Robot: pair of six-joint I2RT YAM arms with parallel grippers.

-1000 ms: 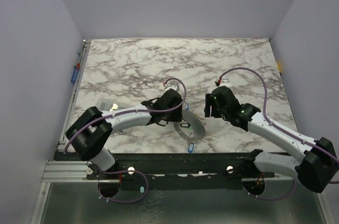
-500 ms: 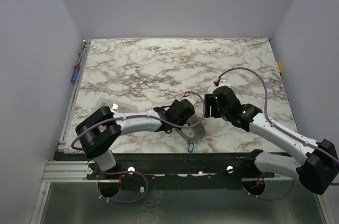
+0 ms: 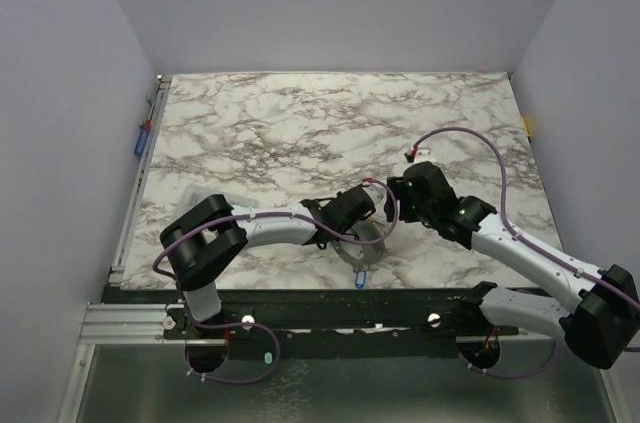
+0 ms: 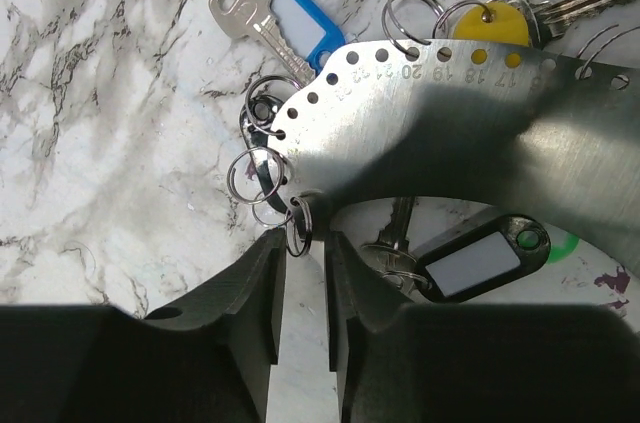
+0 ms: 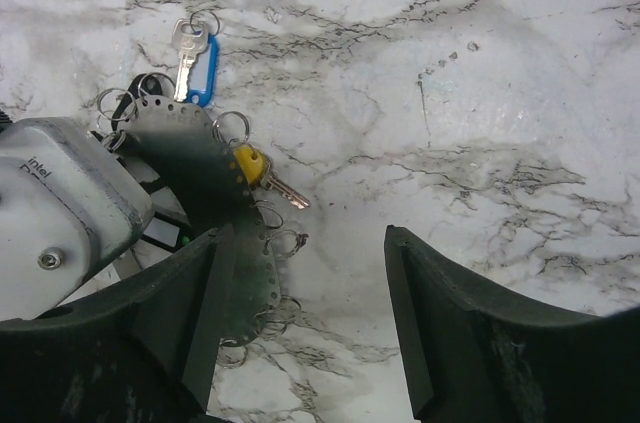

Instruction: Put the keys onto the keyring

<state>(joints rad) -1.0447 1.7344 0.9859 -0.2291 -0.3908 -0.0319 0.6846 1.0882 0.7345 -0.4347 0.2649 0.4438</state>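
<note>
The keyring is a flat silvery ring plate with numbered holes (image 4: 450, 103), lying near the table's front (image 3: 365, 246); it also shows in the right wrist view (image 5: 190, 158). Small split rings hang from its holes. A blue-tagged key (image 4: 285, 18), a yellow-headed key (image 4: 490, 23) and a black tag with a green key (image 4: 480, 263) sit at the plate. My left gripper (image 4: 300, 238) is over the plate's inner edge, jaws narrowly apart around one small split ring (image 4: 298, 228). My right gripper (image 5: 300, 233) is wide open and empty above bare marble, just right of the plate.
A clear plastic bag (image 3: 200, 198) lies at the left front. Another blue tag (image 3: 360, 279) lies by the table's front edge. The two grippers are close together (image 3: 385, 205). Grey walls stand on three sides.
My left gripper has turned and come down a little over the plate's inner edge and a split ring. The right gripper has barely moved.
</note>
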